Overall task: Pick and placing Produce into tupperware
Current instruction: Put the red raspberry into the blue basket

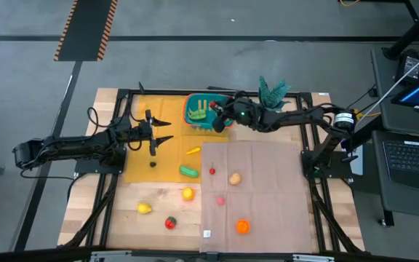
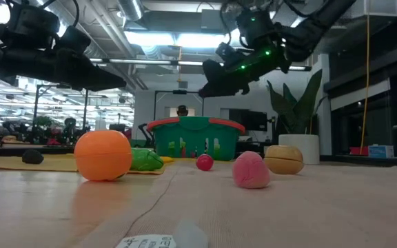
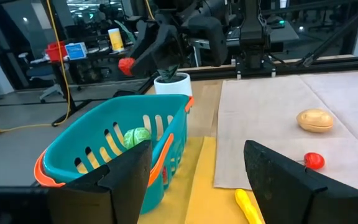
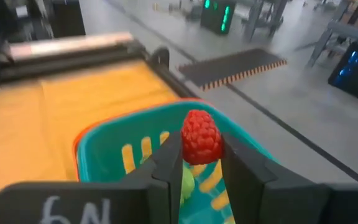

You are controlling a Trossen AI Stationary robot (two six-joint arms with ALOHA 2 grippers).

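My right gripper [image 4: 194,163] is clamped on a red raspberry [image 4: 201,137], the berry pinched between my two dark fingers, and I hold it in the air above the tupperware [image 1: 198,110], near its right edge as the high view shows it. In the low view the same gripper [image 2: 212,81] hangs above the teal basket [image 2: 196,138] and clear of its orange-red rim. Inside the basket lies a green piece [image 3: 137,137]. My left gripper [image 1: 158,136] waits over the yellow mat [image 1: 140,164] to the left of the basket, its fingers [image 3: 107,186] spread wide with nothing between them. The rest of the produce is scattered on the tabletop [image 1: 104,218]: a small dark piece [image 1: 152,164] and a green vegetable [image 1: 189,172] on the mat, and a yellow-orange piece [image 1: 193,151] at the mat's edge near the cloth; on the tan cloth [image 1: 268,211] a small red piece [image 1: 212,171], a tan potato [image 1: 234,178], a pink piece [image 1: 220,200] and an orange [image 1: 242,226]; on the bare wood a yellow fruit [image 1: 188,193], a lemon [image 1: 144,209] and a red-and-green piece [image 1: 170,223]. A potted green plant [image 1: 272,92] stands at the far edge of the tabletop, behind my right arm.
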